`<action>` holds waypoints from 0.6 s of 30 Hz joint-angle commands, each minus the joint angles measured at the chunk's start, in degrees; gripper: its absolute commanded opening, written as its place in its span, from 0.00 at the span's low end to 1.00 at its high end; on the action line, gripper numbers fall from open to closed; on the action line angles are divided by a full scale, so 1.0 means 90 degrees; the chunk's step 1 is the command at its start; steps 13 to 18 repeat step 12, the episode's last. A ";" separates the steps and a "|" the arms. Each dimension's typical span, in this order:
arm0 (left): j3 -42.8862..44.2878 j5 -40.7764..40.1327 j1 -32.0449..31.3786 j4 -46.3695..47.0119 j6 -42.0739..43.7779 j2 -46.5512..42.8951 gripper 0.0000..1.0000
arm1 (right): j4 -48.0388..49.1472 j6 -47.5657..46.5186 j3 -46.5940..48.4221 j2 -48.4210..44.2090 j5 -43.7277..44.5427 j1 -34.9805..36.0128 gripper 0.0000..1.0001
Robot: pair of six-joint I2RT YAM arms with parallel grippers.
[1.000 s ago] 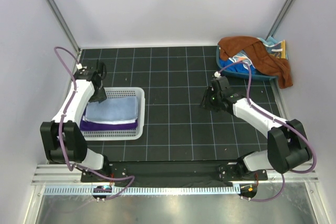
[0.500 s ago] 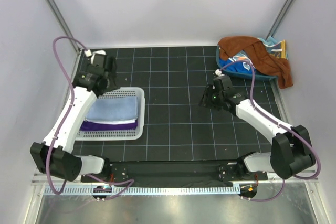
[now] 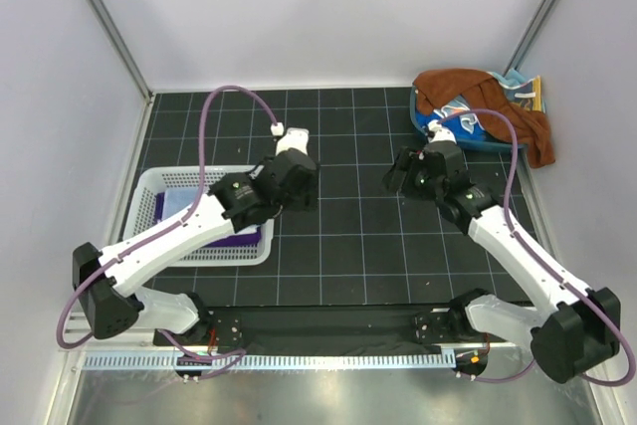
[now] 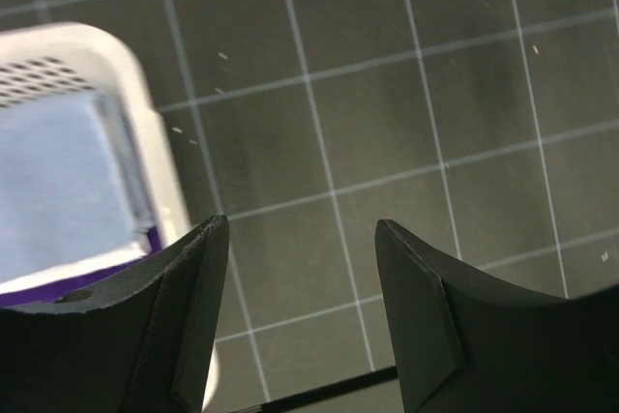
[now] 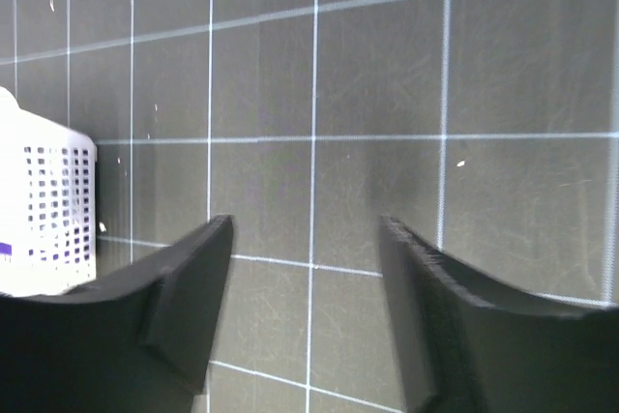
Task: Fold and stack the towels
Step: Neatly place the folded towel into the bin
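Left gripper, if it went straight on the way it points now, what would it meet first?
The left gripper would likely meet the black mat just beside the white basket; nothing else shows between its open jaws.

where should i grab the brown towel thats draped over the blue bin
Pinch the bunched ridge of the rust-brown towel on top of the blue bin, coming down from above. It stands proud of the cloths underneath. The tail hanging over the bin's right side lies near the wall and is probably harder to reach.
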 commanded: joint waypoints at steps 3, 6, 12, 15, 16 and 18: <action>-0.0609 0.0551 -0.0125 0.1227 -0.0218 -0.0047 0.66 | -0.0156 -0.0169 -0.0040 -0.0642 0.0709 0.0036 0.75; -0.0707 0.0737 -0.0125 0.1316 -0.0101 -0.0066 0.66 | -0.0069 -0.0092 -0.0216 -0.0935 0.0808 0.0027 0.82; -0.0941 0.0777 -0.0125 0.1355 0.0124 -0.0417 0.66 | 0.0088 0.0143 -0.0343 -0.1131 0.1159 0.0036 0.92; -0.0941 0.0777 -0.0125 0.1355 0.0124 -0.0417 0.66 | 0.0088 0.0143 -0.0343 -0.1131 0.1159 0.0036 0.92; -0.0941 0.0777 -0.0125 0.1355 0.0124 -0.0417 0.66 | 0.0088 0.0143 -0.0343 -0.1131 0.1159 0.0036 0.92; -0.0941 0.0777 -0.0125 0.1355 0.0124 -0.0417 0.66 | 0.0088 0.0143 -0.0343 -0.1131 0.1159 0.0036 0.92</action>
